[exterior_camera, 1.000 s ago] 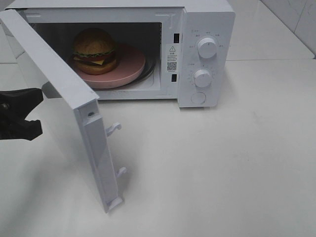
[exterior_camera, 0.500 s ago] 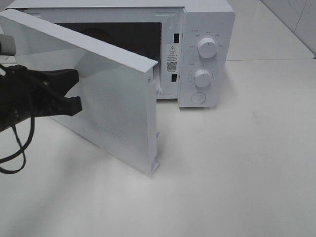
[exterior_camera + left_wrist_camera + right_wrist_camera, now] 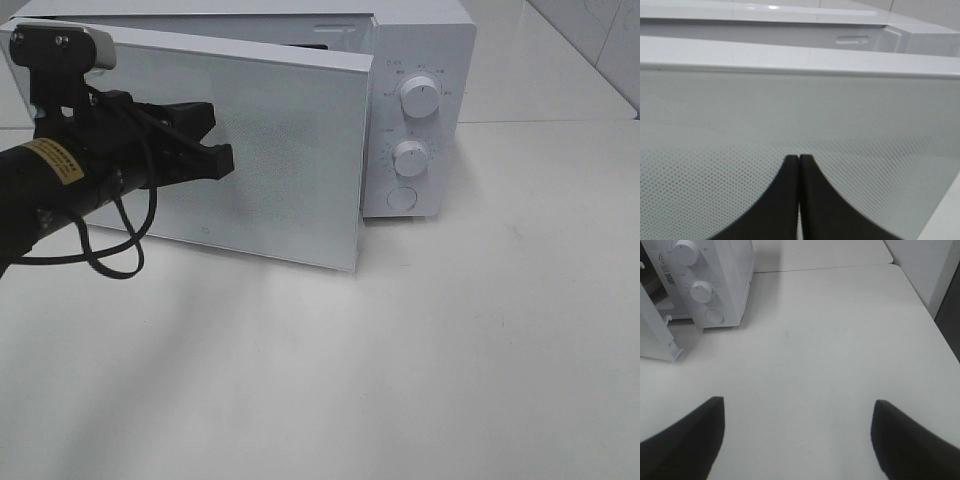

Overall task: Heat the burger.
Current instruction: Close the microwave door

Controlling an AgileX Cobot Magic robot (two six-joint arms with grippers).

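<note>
The burger is hidden behind the white microwave door (image 3: 280, 170), which stands almost closed with a narrow gap at its latch side. My left gripper (image 3: 218, 140) is shut and empty, its tips pressed against the outer face of the door. The left wrist view shows the two black fingertips (image 3: 790, 170) together against the dotted door panel (image 3: 800, 110). My right gripper (image 3: 797, 440) is open and empty over the bare table, to the right of the microwave (image 3: 720, 270). It does not show in the exterior high view.
The microwave's control panel has two knobs (image 3: 418, 97) (image 3: 410, 157) and a round button (image 3: 401, 198). The white table (image 3: 450, 350) stretches in front and to the right. A black cable (image 3: 110, 255) hangs from the left arm.
The left gripper has moved right and forward, pushing the door from wide open to almost closed. The burger and pink plate, visible inside a second ago, are now covered by the door.
</note>
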